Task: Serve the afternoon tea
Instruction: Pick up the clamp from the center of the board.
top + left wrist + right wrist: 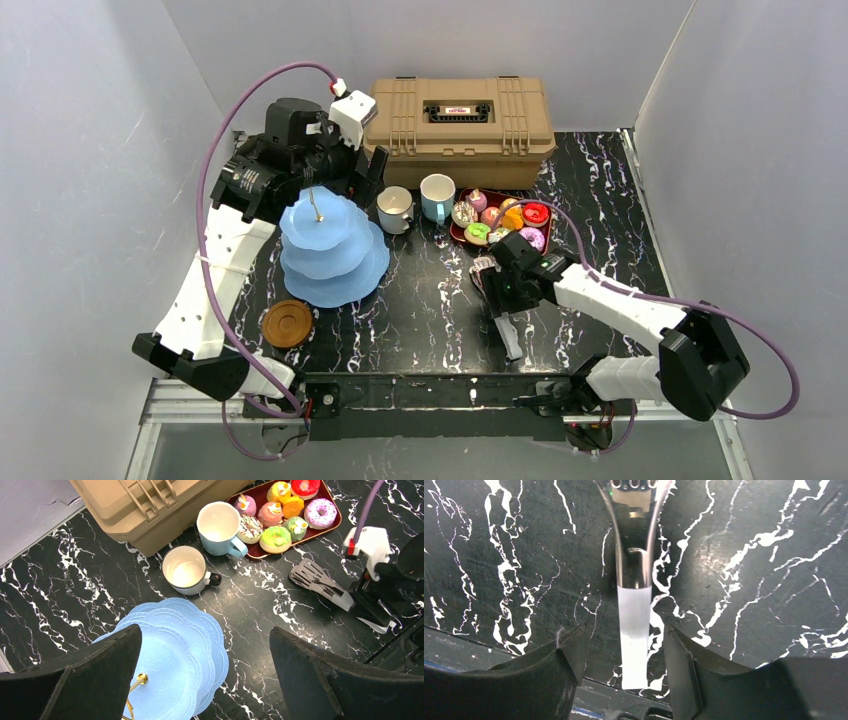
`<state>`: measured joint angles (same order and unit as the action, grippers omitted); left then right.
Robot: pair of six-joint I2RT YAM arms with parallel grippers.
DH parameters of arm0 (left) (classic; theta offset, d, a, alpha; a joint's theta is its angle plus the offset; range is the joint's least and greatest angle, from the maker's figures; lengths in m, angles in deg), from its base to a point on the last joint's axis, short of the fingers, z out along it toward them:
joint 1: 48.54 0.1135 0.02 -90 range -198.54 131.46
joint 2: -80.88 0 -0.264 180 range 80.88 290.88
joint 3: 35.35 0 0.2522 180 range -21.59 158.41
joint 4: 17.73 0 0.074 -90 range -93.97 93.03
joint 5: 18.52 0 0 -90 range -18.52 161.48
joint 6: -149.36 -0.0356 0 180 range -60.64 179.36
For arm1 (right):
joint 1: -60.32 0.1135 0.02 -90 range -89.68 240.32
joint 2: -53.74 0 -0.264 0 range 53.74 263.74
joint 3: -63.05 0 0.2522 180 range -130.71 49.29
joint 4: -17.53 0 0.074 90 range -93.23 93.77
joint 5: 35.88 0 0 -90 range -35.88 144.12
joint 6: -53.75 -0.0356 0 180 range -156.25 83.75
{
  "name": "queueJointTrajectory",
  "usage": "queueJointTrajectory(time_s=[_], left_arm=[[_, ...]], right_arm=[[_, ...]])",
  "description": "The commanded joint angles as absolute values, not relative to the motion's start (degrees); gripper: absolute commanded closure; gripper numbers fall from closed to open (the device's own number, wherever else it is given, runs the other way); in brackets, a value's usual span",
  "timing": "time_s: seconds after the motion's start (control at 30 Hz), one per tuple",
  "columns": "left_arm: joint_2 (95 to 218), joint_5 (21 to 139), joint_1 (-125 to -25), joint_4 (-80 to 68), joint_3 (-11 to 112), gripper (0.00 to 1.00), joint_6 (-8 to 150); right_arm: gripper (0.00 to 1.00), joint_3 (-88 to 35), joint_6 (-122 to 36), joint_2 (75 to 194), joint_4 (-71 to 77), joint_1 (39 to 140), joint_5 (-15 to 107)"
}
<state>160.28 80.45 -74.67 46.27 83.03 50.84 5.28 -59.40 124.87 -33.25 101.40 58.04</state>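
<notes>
Cake stand (332,250): light blue, three tiers, upright, left of centre in the top view. Brown saucer (288,323) lies flat on the bench (420,300) near the stand's lower left edge. White mug (395,208) is just right of the stand's top tier, and the blue mug (437,196) is beside it further right. Both mugs are upright, mouths up, the white one's handle toward the right side, the blue one's toward the front.

Toy donuts and cakes (285,510) are bunched on a dark-red tray (305,533), just right of the blue mug. Can't tell if mug and tray touch. Tan toolbox (460,115) sits behind the mugs and tray at top centre, lid down.

Metal tongs (634,580) lie flat on the bench below the tray, right of centre in the top view, with the handle end toward the bench's near edge. Right claw (626,630) sits over that handle end, partly spread. One finger is on each side of the handle with a gap showing on both sides, so it grips nothing.

Left claw (205,635) hangs in the upper left of the top view, above the stand and close to the toolbox. Its jaws are spread wide, with nothing between them.
</notes>
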Motion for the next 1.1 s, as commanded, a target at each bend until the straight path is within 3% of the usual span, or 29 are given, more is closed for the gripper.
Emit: queueJointTrajectory(time_s=[0.0, 0.27, 0.5, 0.77, 1.07], left_arm=[[158.59, 82.17, -74.29, 47.74, 82.82, 0.02, 50.85], [157.49, 84.70, -74.29, 48.09, 81.47, 0.02, 48.24], [154.62, 94.05, -74.31, 48.05, 77.35, 0.02, 40.30], [144.80, 107.90, -75.37, 46.74, 64.86, 0.04, 18.87], [130.82, 100.59, -89.07, 38.92, 44.44, 0.13, -6.22]], right_arm=[[0.39, 5.43, -62.60, 127.89, -30.82, 103.58, 61.62], [0.71, 4.83, -63.62, 126.87, -28.84, 104.08, 66.61], [0.91, 1.79, -60.60, 126.05, -29.20, 104.52, 64.34], [0.99, -4.86, -57.33, 120.24, -25.37, 104.53, 44.76], [0.99, -9.06, -68.24, 118.44, -12.33, 104.44, 29.36]])
